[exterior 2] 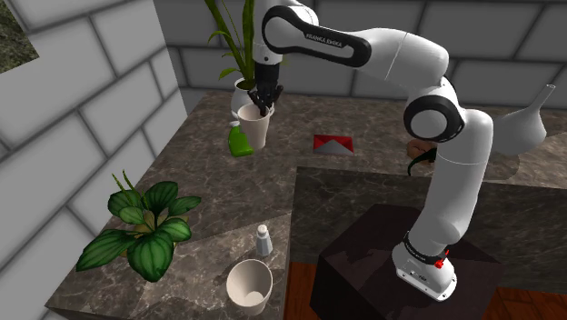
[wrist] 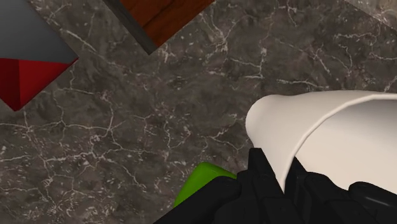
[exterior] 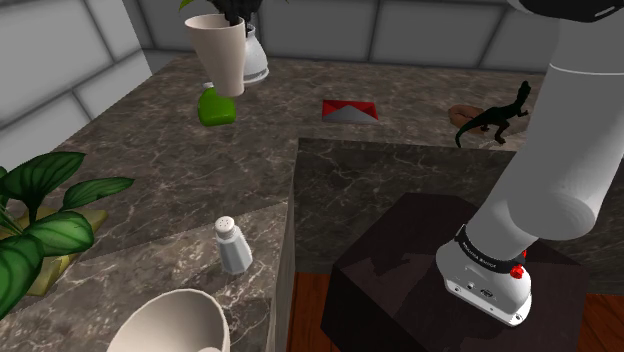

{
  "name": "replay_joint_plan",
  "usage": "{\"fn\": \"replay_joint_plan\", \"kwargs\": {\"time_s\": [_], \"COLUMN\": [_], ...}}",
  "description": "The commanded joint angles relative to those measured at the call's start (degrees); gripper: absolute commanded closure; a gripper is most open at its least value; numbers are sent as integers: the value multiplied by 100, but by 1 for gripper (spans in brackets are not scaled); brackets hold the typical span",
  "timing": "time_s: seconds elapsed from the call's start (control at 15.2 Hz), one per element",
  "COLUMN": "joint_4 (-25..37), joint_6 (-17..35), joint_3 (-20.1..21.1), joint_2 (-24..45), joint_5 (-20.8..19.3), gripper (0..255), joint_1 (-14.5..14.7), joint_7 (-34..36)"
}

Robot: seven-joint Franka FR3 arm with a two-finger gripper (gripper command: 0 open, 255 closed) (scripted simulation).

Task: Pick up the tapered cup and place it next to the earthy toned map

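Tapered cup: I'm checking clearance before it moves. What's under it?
Dark marbled counter, with a green object low beside the cup. The cup and the fingers cover the spot directly beneath.

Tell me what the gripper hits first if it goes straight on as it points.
The cream tapered cup it holds would probably touch the marble countertop first; the green object lies very near that line.

The shoulder view sits close beside the stand (exterior: pixel 400 280), at lower right, looking down across the table (exterior: pixel 170 190) toward the tiled wall (exterior: pixel 420 30). The second exterior view faces the same way from higher and farther back, taking in the whole arm (exterior 2: pixel 436 118). The wrist view looks down on the table from close above. All three share the cream cup (exterior: pixel 222 50) (exterior 2: pixel 255 130) (wrist: pixel 337 133) and the red and grey flat object (exterior: pixel 349 111) (exterior 2: pixel 333 145) (wrist: pixel 25 76).
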Motion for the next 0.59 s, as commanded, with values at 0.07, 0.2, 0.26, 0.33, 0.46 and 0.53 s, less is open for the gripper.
{"fn": "replay_joint_plan", "kwargs": {"time_s": [0.07, 0.2, 0.26, 0.33, 0.46, 0.53], "joint_4": [531, 903, 1109, 1330, 1805, 1291], "joint_6": [-337, -569, -694, -825, -1098, -933], "joint_3": [8, 15, 18, 21, 27, 0], "joint_2": [195, 335, 415, 505, 706, 367], "joint_5": [-43, -74, -92, -112, -157, -69], "gripper": [255, 255, 255, 255, 255, 255], "joint_1": [39, 71, 91, 114, 167, 21], "joint_7": [52, 89, 109, 130, 172, 46]}}
